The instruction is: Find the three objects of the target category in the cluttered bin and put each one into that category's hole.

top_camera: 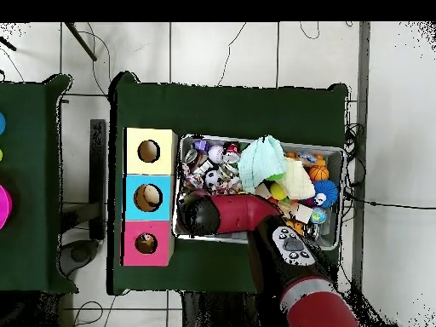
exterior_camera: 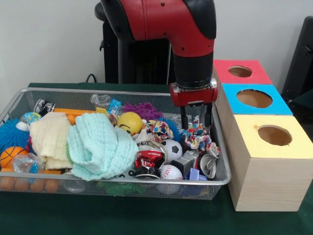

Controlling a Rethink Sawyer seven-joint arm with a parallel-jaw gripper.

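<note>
Search step. Gripper (exterior_camera: 194, 117): fingers parted, empty, poised above the bin's (exterior_camera: 221, 182) right end over a knotted rope toy (exterior_camera: 198, 138), possibly the target. Next: descend, close, carry to a hole (exterior_camera: 274, 135).

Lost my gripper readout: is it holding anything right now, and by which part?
Nothing is held. The gripper hangs open over the wire bin, its fingers bare, just above the multicoloured rope toy.
</note>
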